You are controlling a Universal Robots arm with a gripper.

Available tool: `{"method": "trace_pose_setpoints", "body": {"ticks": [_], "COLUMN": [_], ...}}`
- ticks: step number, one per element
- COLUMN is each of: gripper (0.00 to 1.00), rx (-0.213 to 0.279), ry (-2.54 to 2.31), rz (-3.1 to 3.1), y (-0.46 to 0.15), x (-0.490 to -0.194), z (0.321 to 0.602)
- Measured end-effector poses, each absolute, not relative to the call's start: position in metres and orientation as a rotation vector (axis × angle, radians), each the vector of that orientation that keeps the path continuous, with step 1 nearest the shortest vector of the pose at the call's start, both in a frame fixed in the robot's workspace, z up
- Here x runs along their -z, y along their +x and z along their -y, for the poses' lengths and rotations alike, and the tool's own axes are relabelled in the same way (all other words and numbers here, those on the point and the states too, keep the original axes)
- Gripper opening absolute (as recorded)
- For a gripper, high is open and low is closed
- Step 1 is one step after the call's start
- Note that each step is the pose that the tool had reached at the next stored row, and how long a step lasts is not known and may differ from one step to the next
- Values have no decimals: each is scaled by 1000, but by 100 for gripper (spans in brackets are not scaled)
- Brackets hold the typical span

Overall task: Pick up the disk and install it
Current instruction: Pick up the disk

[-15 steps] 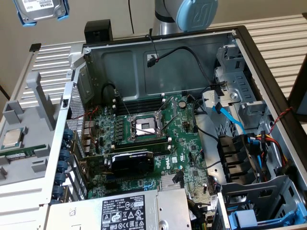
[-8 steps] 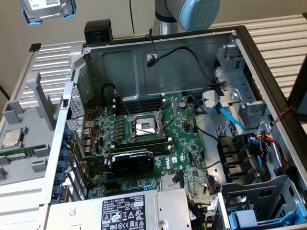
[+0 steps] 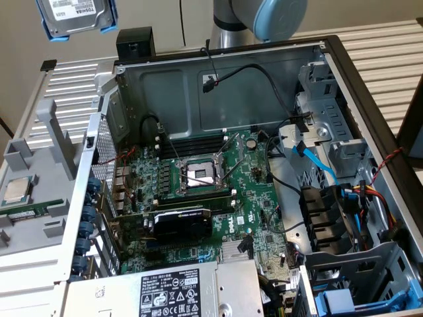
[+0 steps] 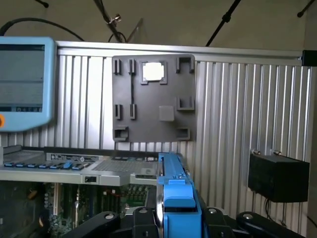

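Hanging high at the far left of the exterior view, the disk (image 3: 76,14) shows its white label, above the grey tray (image 3: 39,165) and well apart from the open computer case (image 3: 218,99). In the wrist view my gripper (image 4: 176,218) is clamped on the disk's blue carrier frame (image 4: 176,193), which stands upright and edge-on between my black fingers (image 4: 99,220), with the grey tray against the ribbed table (image 4: 237,109) beyond.

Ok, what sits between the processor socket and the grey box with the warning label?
A black expansion card, slotted into the green motherboard; the exterior view shows it.
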State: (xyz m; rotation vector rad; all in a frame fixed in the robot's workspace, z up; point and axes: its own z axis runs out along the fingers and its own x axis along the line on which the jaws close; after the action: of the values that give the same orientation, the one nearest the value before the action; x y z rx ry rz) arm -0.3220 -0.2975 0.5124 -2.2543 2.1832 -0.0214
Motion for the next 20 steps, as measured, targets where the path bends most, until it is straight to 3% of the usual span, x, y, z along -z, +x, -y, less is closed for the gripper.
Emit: {"method": "trace_pose_setpoints", "body": {"ticks": [20], "gripper": [37], "rx": [14], "ry": [-2257], "rz": [-2186], "y": [-248], "x": [-514], "z": [337]}}
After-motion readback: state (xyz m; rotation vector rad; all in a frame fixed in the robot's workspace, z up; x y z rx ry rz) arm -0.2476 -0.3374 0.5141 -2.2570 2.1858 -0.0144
